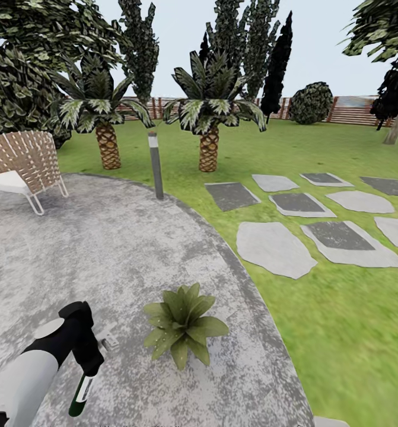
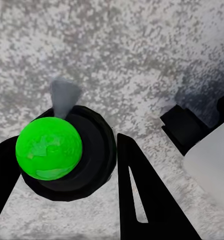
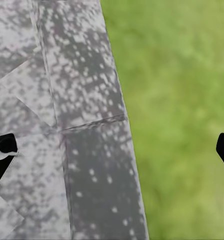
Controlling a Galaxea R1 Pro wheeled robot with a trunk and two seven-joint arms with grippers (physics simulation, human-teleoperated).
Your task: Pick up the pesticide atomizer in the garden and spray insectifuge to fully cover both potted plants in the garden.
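- My left gripper (image 1: 87, 369) is clamped on the pesticide atomizer (image 1: 80, 396), bottle hanging downward over the patio (image 1: 104, 249)
- In my left wrist view its green top (image 2: 48, 148) sits between the fingers (image 2: 147, 200)
- One potted plant (image 1: 184, 323) stands near the patio's lawn-side edge, just beside the bottle
- My right gripper (image 3: 112, 150) has its jaws spread wide over the patio edge and lawn (image 3: 182, 110)
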